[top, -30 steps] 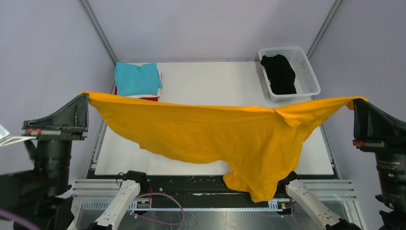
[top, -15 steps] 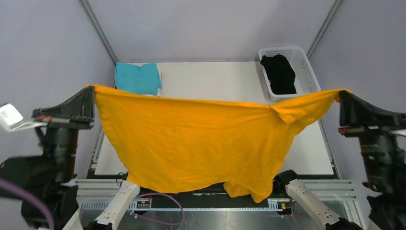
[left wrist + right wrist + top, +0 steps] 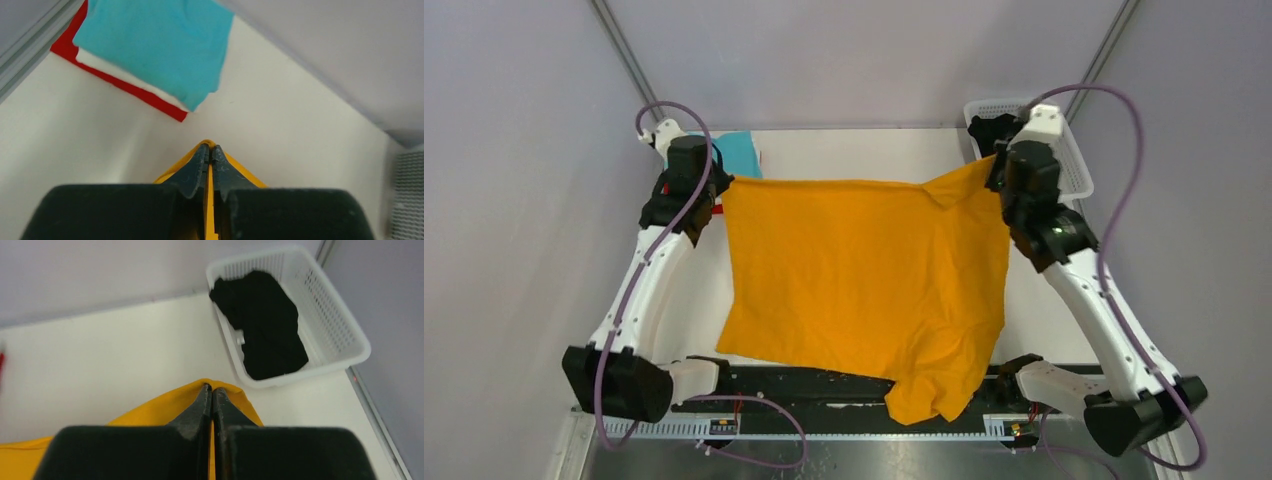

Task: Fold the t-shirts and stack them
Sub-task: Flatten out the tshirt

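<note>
Mustard-orange t-shirt (image 3: pixel 864 270) stretched between left gripper (image 3: pixel 209 148) and right gripper (image 3: pixel 211 388), both clamped on its corners.

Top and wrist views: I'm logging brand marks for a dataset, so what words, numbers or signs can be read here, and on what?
No text can be read in any view.
mustard-orange t-shirt: plain, no print shows.
teal t-shirt and black t-shirt: plain, no tag in view.
white basket: no label shows.
small box on the near rail: any marking is too small to read.
</note>
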Tool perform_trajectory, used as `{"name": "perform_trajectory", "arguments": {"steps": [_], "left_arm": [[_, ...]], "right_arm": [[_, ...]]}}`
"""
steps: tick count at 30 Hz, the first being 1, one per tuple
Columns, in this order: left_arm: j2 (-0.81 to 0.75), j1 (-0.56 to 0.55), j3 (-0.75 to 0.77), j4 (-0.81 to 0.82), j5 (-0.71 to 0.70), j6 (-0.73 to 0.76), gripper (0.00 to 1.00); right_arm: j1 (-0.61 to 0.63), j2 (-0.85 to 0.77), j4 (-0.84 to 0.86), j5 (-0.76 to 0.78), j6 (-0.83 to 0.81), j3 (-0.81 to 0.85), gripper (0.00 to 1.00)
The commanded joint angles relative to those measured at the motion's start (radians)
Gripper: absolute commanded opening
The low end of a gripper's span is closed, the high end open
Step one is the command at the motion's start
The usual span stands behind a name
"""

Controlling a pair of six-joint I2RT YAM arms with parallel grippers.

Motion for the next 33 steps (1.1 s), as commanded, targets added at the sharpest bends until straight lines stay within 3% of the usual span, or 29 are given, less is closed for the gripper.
{"name": "perform_trajectory", "arguments": {"steps": [1,9,21,28,30,32,33], "left_arm": [[0.12,0.033,-0.015,0.142,-0.076,0.003,0.0],[0.467,0.078,0.052,0.212,0.021,-0.001,0.0],[0.815,0.091,0.354,0.245,0.113,-0.012,0.0],[0.982,0.092,0.557,0.232,0.115,-0.059,0.01],[1.037,0.091,0.644,0.184,0.112,-0.073,0.24],[1.069,0.09,0.714,0.145,0.141,-0.081,0.53],[1.071,0.089,0.731,0.142,0.163,-0.073,0.8]], "right_arm": [[-0.013,0.096,0.17,0.051,0.037,-0.068,0.0],[-0.063,0.384,0.233,-0.084,0.174,-0.051,0.0],[-0.111,0.726,0.237,-0.102,0.182,0.189,0.0],[-0.152,0.911,0.213,-0.089,0.185,0.389,0.05],[-0.161,0.977,0.177,-0.107,0.175,0.479,0.15],[-0.164,1.027,0.106,-0.144,0.159,0.569,0.38],[-0.164,1.039,0.083,-0.163,0.152,0.598,0.5]]}}
